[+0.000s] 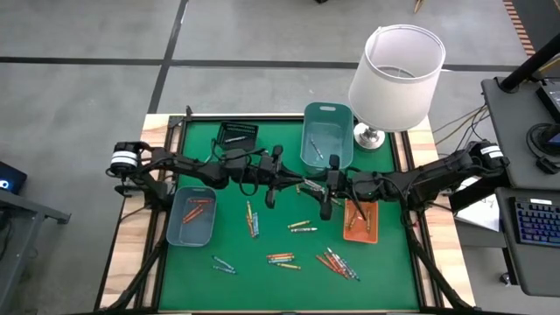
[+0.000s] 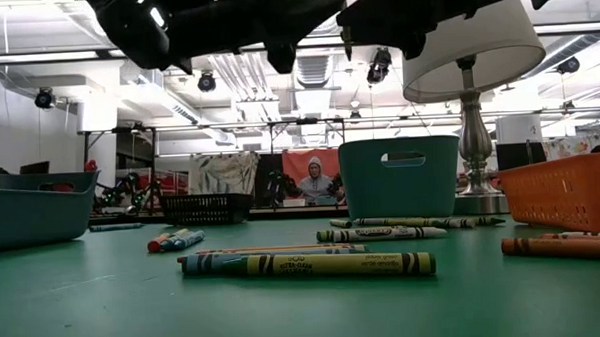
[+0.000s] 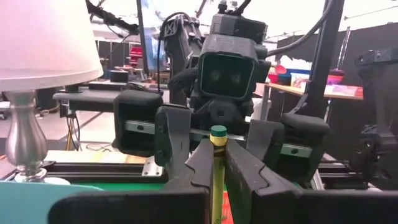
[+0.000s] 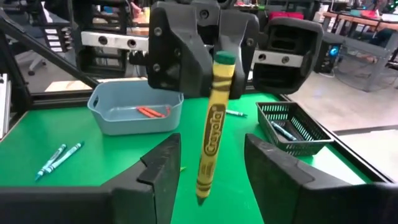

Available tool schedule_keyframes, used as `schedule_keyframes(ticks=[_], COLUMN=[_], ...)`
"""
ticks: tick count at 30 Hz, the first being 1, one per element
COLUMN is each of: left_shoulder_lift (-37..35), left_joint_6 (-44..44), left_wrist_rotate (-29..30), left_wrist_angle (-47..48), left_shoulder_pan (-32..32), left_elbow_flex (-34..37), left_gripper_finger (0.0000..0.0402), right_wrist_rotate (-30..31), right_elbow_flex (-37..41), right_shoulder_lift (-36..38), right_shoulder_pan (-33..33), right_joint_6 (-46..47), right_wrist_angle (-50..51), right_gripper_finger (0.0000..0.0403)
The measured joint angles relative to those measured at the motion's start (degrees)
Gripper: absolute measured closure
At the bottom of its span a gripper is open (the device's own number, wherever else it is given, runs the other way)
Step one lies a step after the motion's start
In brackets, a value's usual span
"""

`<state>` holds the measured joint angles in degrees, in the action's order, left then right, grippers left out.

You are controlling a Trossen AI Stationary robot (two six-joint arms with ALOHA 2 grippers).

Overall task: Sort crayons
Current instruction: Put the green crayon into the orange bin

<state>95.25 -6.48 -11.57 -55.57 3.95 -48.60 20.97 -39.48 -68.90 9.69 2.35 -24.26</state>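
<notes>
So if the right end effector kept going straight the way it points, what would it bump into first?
Most likely the yellow-green crayon pinched by the left end effector, hanging just beyond the right end effector's open fingers.

floor: grey [image 1: 87,35] | lamp: white shade [image 1: 398,74] | desk: keyboard [image 1: 535,223] | ceiling: strip lights [image 2: 35,20]

Hidden, cropped and too small to read

Seen from above, the crayon [image 1: 272,185] between the two tools is too small to make out. In the left wrist view its lower length drops behind the left tool [image 3: 217,163] and leaves the picture. The low view crops both arms at the top, and the orange tray [image 2: 571,191] by the right edge; crayon labels there are unreadable.
</notes>
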Motion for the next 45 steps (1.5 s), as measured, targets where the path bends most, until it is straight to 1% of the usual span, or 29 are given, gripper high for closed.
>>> schedule_keyframes(ticks=[3, 5, 7, 11, 12, 15, 17, 19, 21, 23, 26, 30, 32, 34, 37, 40, 42, 45], left_shoulder_lift=[0.4, 0.3, 0.3, 0.3, 0.3, 0.3, -0.1, -1.2, -2.7, -4.8, -8.6, -14.2, -16.9, -19.1, -21.7, -23.1, -23.4, -23.4], left_joint_6=[-0.2, -0.2, -0.7, -1.9, -2.0, -2.2, -2.6, -2.6, -2.4, -1.3, 0.2, 1.2, 1.3, 1.3, 1.3, 1.3, 1.3, 1.3], left_wrist_rotate=[0.0, 0.0, 0.0, -0.2, 0.0, 0.0, 0.0, -0.3, -0.6, -0.8, -0.9, -0.9, 0.3, 2.1, 4.9, 6.8, 7.5, 7.7], left_wrist_angle=[0.2, 0.0, 0.0, 0.1, 0.1, 0.2, 1.0, 2.6, 5.4, 9.4, 16.4, 24.5, 28.8, 32.1, 36.6, 39.6, 40.8, 41.8], left_shoulder_pan=[0.0, 0.0, 0.0, 0.0, 0.0, 0.0, 0.0, 0.0, 0.1, 0.1, 0.2, 0.3, 0.3, 0.3, 0.3, 0.3, 0.3, 0.3], left_elbow_flex=[-0.2, -0.2, -0.2, -0.2, -0.2, -0.2, -0.1, -0.1, -0.1, -0.1, -0.1, -0.1, -0.1, -0.1, -0.1, -0.1, -0.1, -0.1], left_gripper_finger=[0.0402, 0.0401, 0.0398, 0.0376, 0.0369, 0.0343, 0.0325, 0.0308, 0.0295, 0.0285, 0.0277, 0.0277, 0.0277, 0.0277, 0.0277, 0.0277, 0.0277, 0.0277], right_wrist_rotate=[0.0, 0.0, 0.0, 0.1, 0.0, 0.0, 0.0, -0.1, -0.7, -3.7, -11.1, -20.5, -23.1, -24.5, -24.5, -24.5, -24.4, -24.4], right_elbow_flex=[0.0, 0.0, 0.0, 0.0, 0.0, 0.0, -0.7, -2.2, -4.4, -6.9, -10.2, -11.5, -11.2, -10.7, -9.7, -9.4, -9.4, -9.4], right_shoulder_lift=[0.0, 0.0, 0.0, 0.0, 0.0, 0.4, 1.2, 2.3, 3.2, 3.5, 3.3, 3.1, 3.1, 3.1, 3.0, 3.0, 3.0, 3.0], right_shoulder_pan=[-0.2, -0.3, -0.4, -0.3, -0.3, -0.3, -0.3, -0.3, -0.3, -0.3, -0.2, 1.5, 3.0, 4.2, 5.5, 5.9, 5.9, 5.8], right_joint_6=[0.0, 0.0, 0.0, 0.0, -0.2, 0.2, 1.4, 3.4, 6.6, 11.1, 20.4, 35.2, 41.8, 46.9, 52.1, 53.2, 53.3, 53.3], right_wrist_angle=[0.1, 0.2, 0.2, 0.2, 0.4, 1.6, 5.0, 11.2, 20.1, 30.7, 47.2, 66.9, 73.8, 80.0, 83.2, 83.5, 83.3, 83.4], right_gripper_finger=[0.0252, 0.0271, 0.0298, 0.0373, 0.0381, 0.0384, 0.0386, 0.0387, 0.0388, 0.0388, 0.0388, 0.0389, 0.0389, 0.0389, 0.0389, 0.0387, 0.0375, 0.0346])
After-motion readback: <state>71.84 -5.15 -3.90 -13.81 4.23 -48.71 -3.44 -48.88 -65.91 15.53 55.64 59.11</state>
